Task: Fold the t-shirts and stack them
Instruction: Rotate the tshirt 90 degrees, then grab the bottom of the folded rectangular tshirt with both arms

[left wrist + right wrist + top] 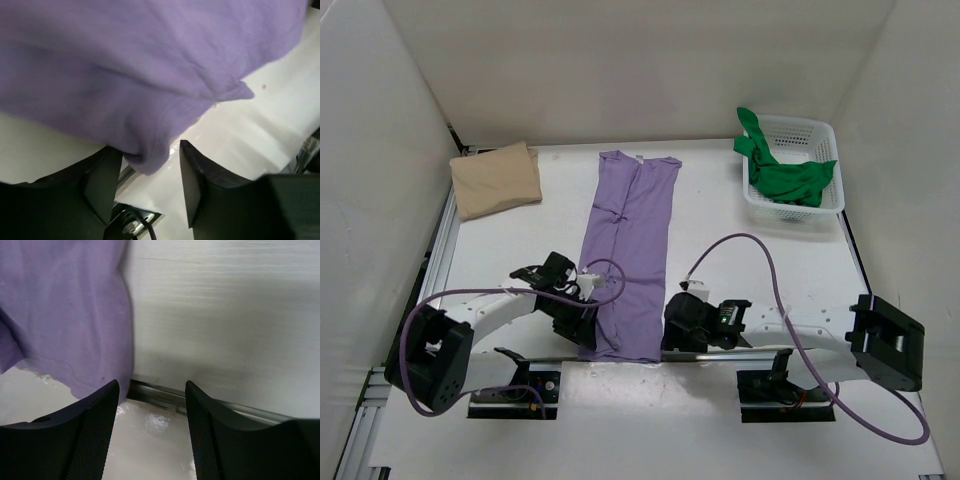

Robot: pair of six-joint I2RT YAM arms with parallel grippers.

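A light purple t-shirt (630, 250), folded lengthwise into a long strip, lies down the middle of the table. My left gripper (588, 325) is at its near left corner. In the left wrist view that gripper (148, 147) has its jaws apart, and a hanging corner of the purple shirt (150, 75) sits between them, close to the left finger. At the near right corner my right gripper (670, 320) (152, 383) stands open with nothing in it, the shirt's edge (65, 315) just left of its left finger. A folded tan t-shirt (498, 180) rests at the back left. The green t-shirt (782, 178) is bunched in the basket.
A white mesh basket (820, 135) stands at the back right. White walls close in the table on three sides. A metal rail (165, 395) runs along the table's near edge under the right gripper. Purple cables (750, 240) loop over both arms.
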